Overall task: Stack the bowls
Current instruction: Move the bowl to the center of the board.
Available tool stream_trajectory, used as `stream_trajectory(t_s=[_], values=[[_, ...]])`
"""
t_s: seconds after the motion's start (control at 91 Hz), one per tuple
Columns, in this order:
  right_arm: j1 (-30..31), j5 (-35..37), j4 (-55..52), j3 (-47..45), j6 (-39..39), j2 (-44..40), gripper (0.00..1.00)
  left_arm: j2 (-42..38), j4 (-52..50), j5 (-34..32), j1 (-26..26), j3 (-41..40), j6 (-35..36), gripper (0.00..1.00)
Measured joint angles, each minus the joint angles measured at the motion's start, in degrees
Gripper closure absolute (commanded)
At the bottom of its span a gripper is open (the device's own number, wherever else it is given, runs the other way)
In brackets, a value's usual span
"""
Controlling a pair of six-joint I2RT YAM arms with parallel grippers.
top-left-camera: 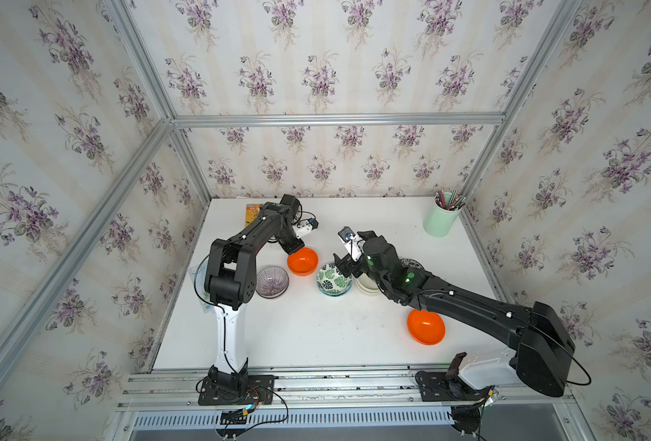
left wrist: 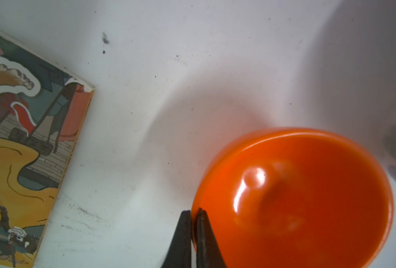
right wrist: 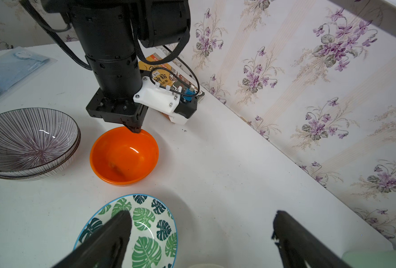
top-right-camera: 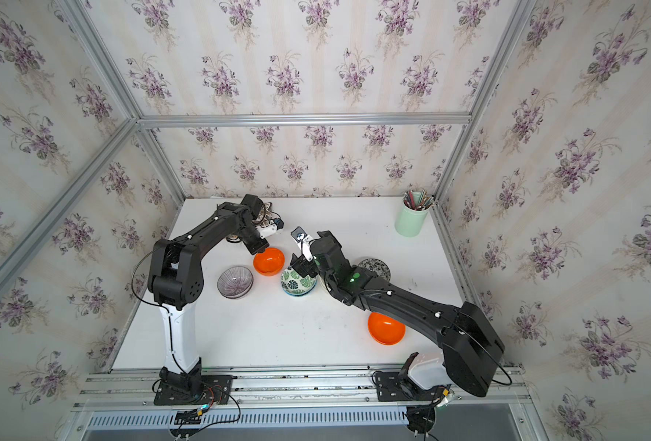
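Left gripper (left wrist: 193,212) is clamped tight on the rim of one orange bowl (left wrist: 296,197), one jaw inside and one outside. That bowl sits just beside the leaf-print bowl (top-left-camera: 334,280), on the left arm's side. Can't tell whether it's off the bench (top-left-camera: 316,343) yet. Right gripper (right wrist: 201,222) is spread wide and empty, hovering over the leaf-print bowl's edge. Purple striped bowls (right wrist: 27,143) are already nested, further out from the leaf-print bowl past the held orange one. The second orange bowl (top-left-camera: 426,326) is well apart from the leaf-print bowl, toward the front rail, partly under the right forearm. My read: the grasp is done and a short lift-and-carry is next, then letting go. That needs a straight lift so the rim pinch doesn't slip, then a short move on the left side of the leaf-print bowl. The drop is likely onto the bench, between the purple striped bowls and the leaf-print bowl.
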Motion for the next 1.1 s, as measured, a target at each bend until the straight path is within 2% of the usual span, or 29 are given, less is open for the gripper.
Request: stream_trajectory(t_s=[0.385,1.099], values=[[-0.2,-0.9,-0.1,2.5,-0.2,1.9,0.01,-4.6,-1.2,3.2,-1.4,-6.7,10.0,1.00],[-0.3,-2.1,-0.8,5.2,-0.4,3.5,0.01,-4.5,-5.1,3.0,-2.0,-6.8,13.8,1.00]])
